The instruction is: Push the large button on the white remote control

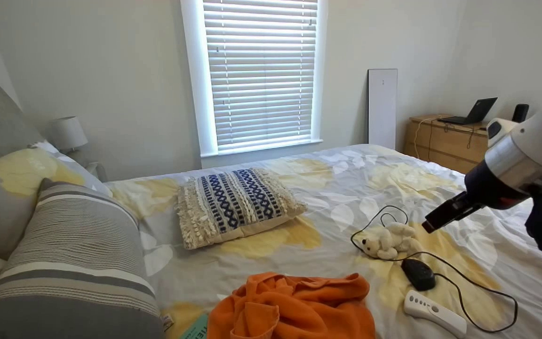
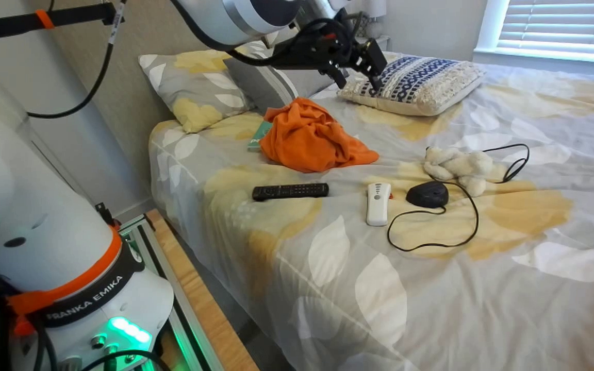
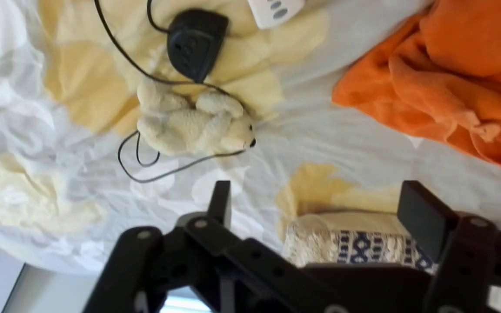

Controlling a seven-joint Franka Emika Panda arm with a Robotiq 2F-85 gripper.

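Observation:
The white remote control (image 1: pixel 445 319) lies flat on the bed, face up, in both exterior views (image 2: pixel 377 214). It has a row of small grey buttons and one larger round grey button (image 1: pixel 435 309), which also shows in an exterior view (image 2: pixel 377 197). In the wrist view only the remote's end with small buttons (image 3: pixel 272 13) shows at the top edge; the large button is out of view there. My gripper (image 3: pixel 315 191) is open and empty, its fingers wide apart. It hangs in the air above the bed (image 2: pixel 360 84), away from the remote and not touching anything.
A black boxy device (image 2: pixel 427 195) with a looping cable lies beside the remote. A cream teddy bear (image 3: pixel 194 124) lies by the cable. An orange cloth (image 2: pixel 312 139), a black remote (image 2: pixel 290 191), a green book (image 2: pixel 259 136) and a patterned cushion (image 1: pixel 243 202) are on the bed.

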